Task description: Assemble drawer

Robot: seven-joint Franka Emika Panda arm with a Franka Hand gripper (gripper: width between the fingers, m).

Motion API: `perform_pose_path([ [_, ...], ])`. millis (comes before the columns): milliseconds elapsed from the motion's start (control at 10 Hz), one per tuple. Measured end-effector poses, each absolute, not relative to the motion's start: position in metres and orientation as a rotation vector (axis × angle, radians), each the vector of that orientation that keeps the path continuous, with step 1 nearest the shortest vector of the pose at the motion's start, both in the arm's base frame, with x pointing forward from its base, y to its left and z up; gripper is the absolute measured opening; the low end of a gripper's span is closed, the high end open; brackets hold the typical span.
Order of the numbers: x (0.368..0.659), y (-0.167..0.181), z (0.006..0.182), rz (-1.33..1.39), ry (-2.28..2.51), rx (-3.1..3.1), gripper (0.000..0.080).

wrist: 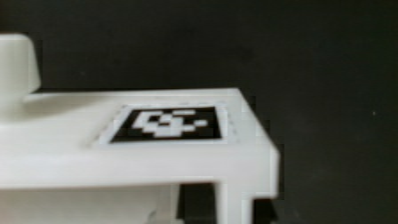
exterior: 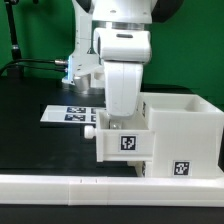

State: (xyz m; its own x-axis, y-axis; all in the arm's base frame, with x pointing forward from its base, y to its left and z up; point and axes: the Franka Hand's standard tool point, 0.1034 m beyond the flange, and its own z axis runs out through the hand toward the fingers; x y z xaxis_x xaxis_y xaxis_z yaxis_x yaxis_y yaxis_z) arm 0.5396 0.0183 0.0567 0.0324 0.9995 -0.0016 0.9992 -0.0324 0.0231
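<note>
A black table (exterior: 30, 140) lay before green walls; the tray (exterior: 122, 140) abutted the housing (exterior: 185, 135) at nine o'clock; the gripper's (exterior: 118, 110) finger state could not be told.

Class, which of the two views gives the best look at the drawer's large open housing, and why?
The exterior view: it shows the housing nearly whole, with its open top, front wall and tag, beside the tray under the arm. The wrist view shows only a close white tagged surface; the housing cannot be made out there.
</note>
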Motion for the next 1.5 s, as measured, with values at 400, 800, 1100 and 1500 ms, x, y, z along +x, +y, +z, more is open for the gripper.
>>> perform_pose_path([
  [400, 0.540, 0.013, 0.056, -0.014, 2.312, 2.124, 0.0042],
  [800, 0.543, 0.012, 0.063, -0.005, 2.299, 2.123, 0.0292],
  [1100, 0.551, 0.000, 0.090, 0.011, 2.263, 2.112, 0.0538],
  [1500, 0.550, -0.048, 0.104, -0.066, 2.350, 2.045, 0.0648],
])
